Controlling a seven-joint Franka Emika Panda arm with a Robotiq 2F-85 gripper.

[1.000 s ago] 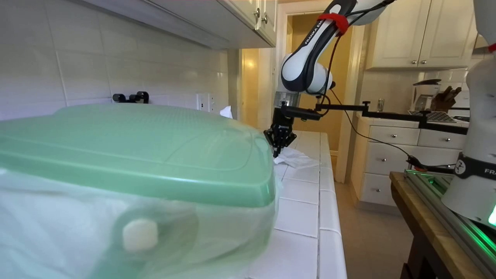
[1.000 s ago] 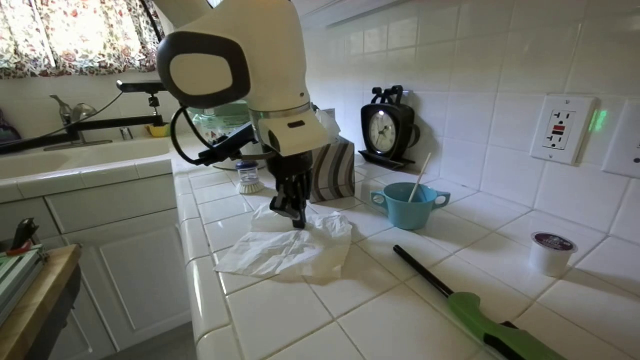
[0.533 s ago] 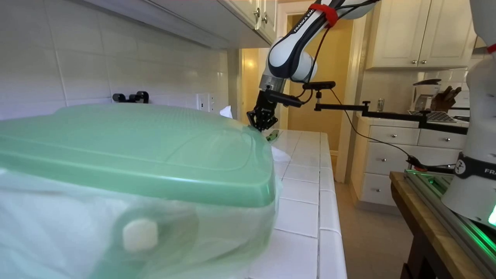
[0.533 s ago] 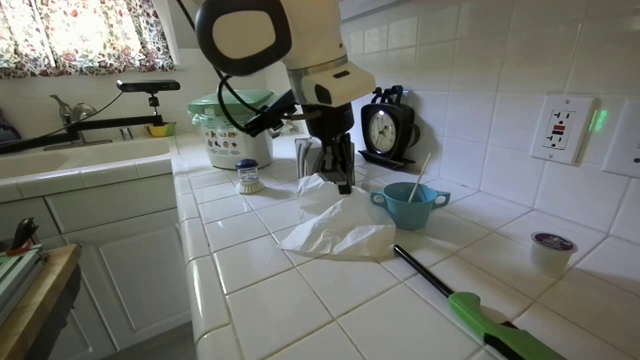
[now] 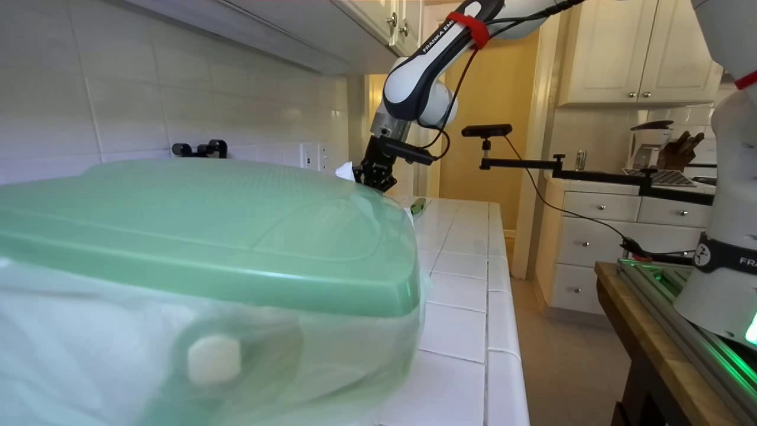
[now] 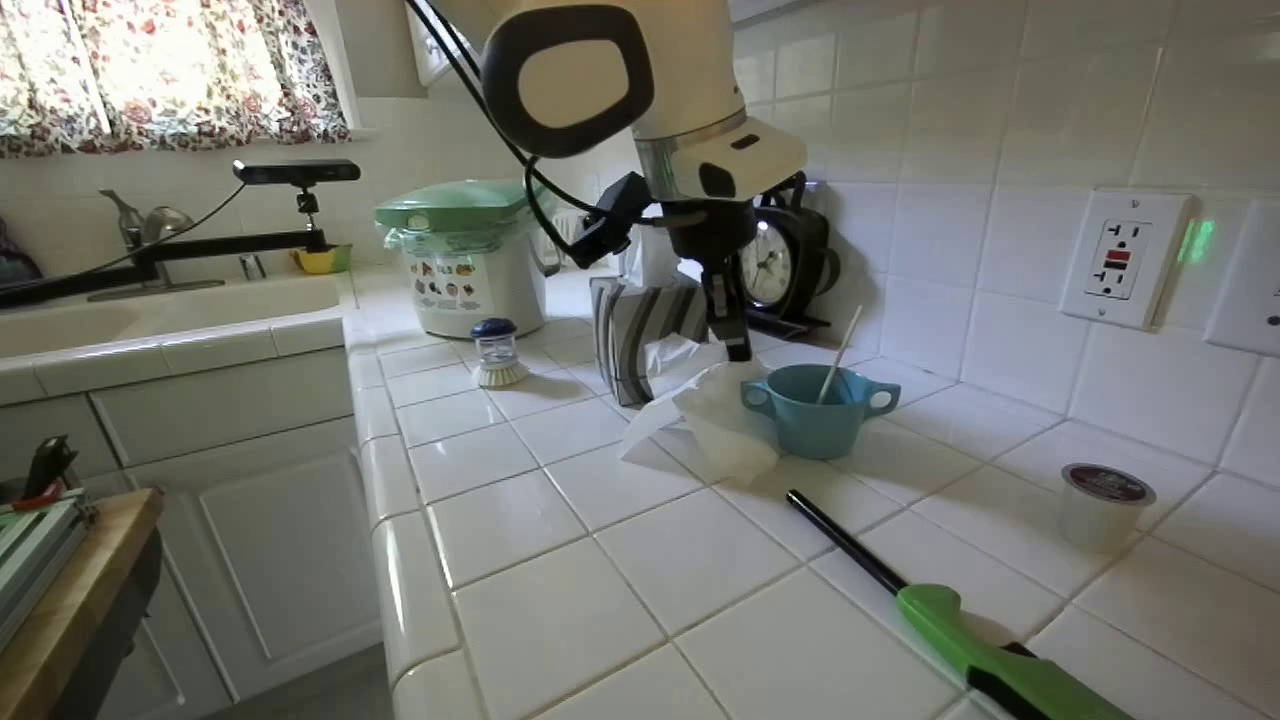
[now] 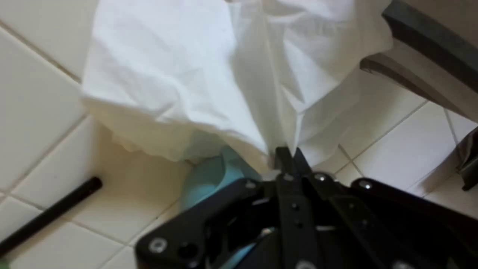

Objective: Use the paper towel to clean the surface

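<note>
The paper towel (image 6: 725,425) is white, thin and crumpled. It hangs from my gripper (image 6: 738,352) between the striped box and the blue cup, its lower part at or near the countertop. In the wrist view the towel (image 7: 179,71) fans out from the gripper (image 7: 289,153), whose fingers (image 7: 283,158) are shut on a pinched fold. The surface is the white tiled countertop (image 6: 600,610), also in an exterior view (image 5: 455,322). There the gripper (image 5: 375,182) shows above the green lid (image 5: 225,219), which hides its fingertips and most of the towel.
The blue cup (image 6: 815,425) with a stick stands right beside the towel. The striped tissue box (image 6: 625,340) and black clock (image 6: 770,260) are close behind. A green lighter (image 6: 960,625), a small pod cup (image 6: 1103,510) and a brush (image 6: 497,350) lie or stand around. A tiled wall borders the counter.
My gripper has moved from near the counter's front edge toward the wall and up a little, pulling the towel along. The towel was spread flat and now is bunched beside the blue cup.
</note>
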